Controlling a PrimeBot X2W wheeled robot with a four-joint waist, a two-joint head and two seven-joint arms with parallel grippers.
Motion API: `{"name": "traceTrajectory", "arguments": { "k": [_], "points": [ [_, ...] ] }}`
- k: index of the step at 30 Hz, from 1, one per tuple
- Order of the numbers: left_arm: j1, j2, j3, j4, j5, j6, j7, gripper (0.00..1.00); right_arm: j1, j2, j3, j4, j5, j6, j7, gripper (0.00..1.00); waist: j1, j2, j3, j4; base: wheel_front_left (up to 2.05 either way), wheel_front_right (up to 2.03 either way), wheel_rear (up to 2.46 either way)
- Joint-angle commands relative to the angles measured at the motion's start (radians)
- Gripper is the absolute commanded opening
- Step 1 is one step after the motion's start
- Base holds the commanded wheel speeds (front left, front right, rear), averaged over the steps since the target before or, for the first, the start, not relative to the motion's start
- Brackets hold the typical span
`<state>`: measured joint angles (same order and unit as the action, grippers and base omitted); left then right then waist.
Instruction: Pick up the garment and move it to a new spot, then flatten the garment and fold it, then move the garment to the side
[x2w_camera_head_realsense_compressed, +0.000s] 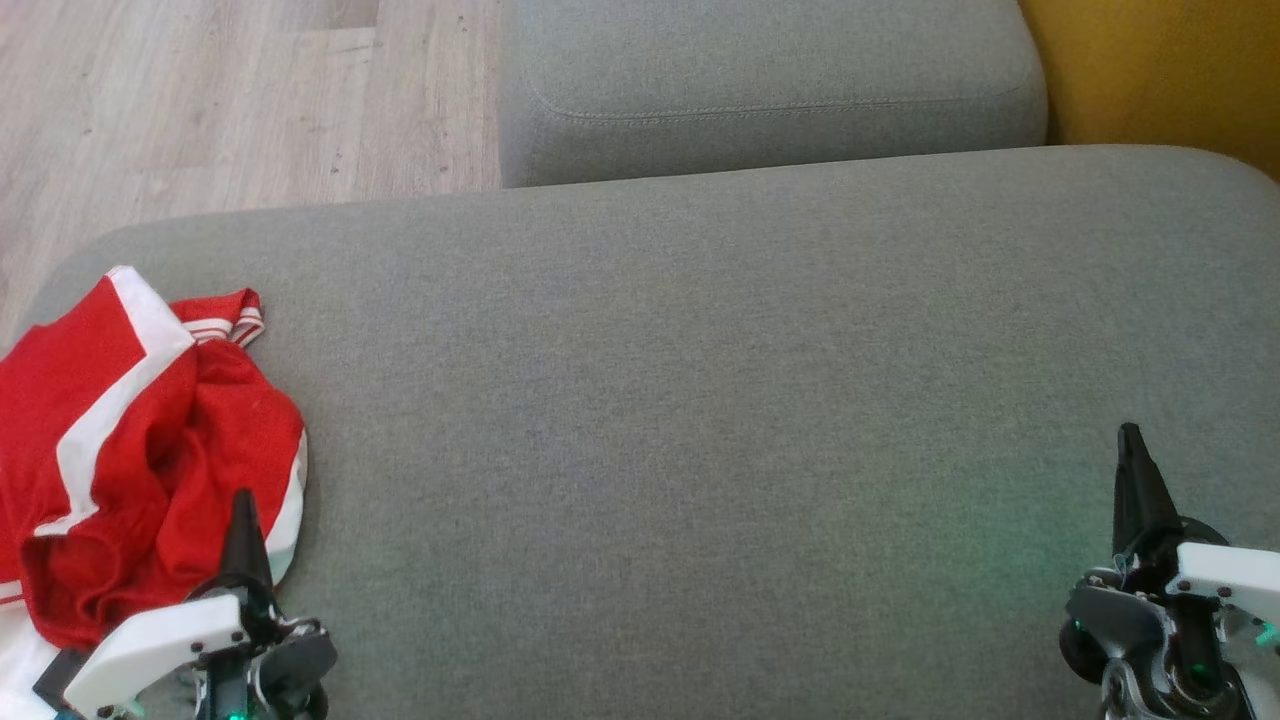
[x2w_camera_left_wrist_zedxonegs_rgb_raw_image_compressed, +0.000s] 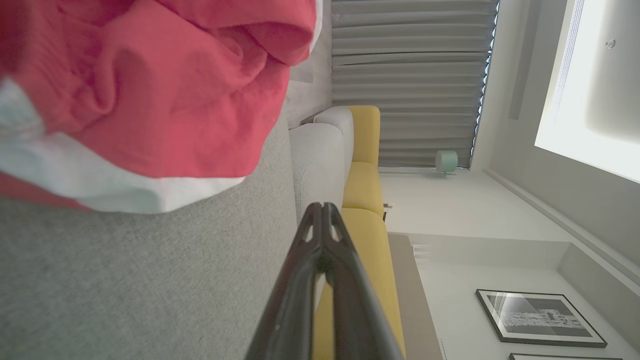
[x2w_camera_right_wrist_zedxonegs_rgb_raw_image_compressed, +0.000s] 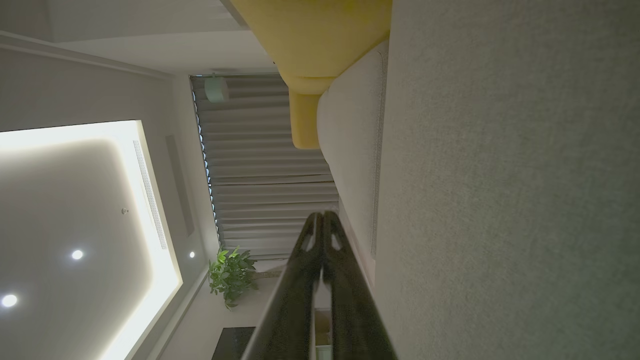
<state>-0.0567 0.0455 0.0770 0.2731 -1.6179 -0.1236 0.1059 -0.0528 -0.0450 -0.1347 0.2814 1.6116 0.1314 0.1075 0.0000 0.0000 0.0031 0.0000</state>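
The garment is red with white stripes and lies crumpled at the left end of the grey cushion. My left gripper hovers at the garment's near right edge, shut and empty. In the left wrist view the garment bulges above and to the left of the shut left gripper. At the lower right of the head view my right gripper is shut over bare cushion, far from the garment. The right wrist view shows the right gripper closed, with the cushion alongside.
A second grey cushion sits behind the first. Wooden floor lies beyond the far left edge and a yellow seat at the far right. Wide bare fabric stretches between the two grippers.
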Motion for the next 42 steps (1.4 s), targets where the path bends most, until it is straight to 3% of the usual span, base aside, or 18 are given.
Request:
{"name": "traceTrajectory", "arguments": {
  "k": [1, 34, 35, 42],
  "points": [
    [-0.051, 0.005, 0.036, -0.028, 0.009, -0.007, 0.007, 0.0, -0.055, -0.005, 0.021, -0.037, -0.003, -0.001, 0.005, 0.0, 0.0, 0.0, 0.0, 0.0, 0.0, 0.0, 0.0],
    [-0.051, 0.005, 0.036, -0.028, 0.009, -0.007, 0.007, 0.0, -0.055, -0.005, 0.021, -0.037, -0.003, -0.001, 0.005, 0.0, 0.0, 0.0, 0.0, 0.0, 0.0, 0.0, 0.0],
    [0.0, 0.0, 0.0, 0.0, 0.0, 0.0, 0.0, 1.0, 0.0, 0.0, 0.0, 0.0, 0.0, 0.0, 0.0, 1.0, 0.0, 0.0, 0.0, 0.0, 0.0, 0.0, 0.0],
    [0.054, -0.004, -0.016, 0.086, 0.002, 0.001, -0.005, 1.0, 0.054, 0.007, 0.009, 0.088, 0.001, 0.0, -0.004, 1.0, 0.0, 0.0, 0.0, 0.0, 0.0, 0.0, 0.0]
  ]
}}
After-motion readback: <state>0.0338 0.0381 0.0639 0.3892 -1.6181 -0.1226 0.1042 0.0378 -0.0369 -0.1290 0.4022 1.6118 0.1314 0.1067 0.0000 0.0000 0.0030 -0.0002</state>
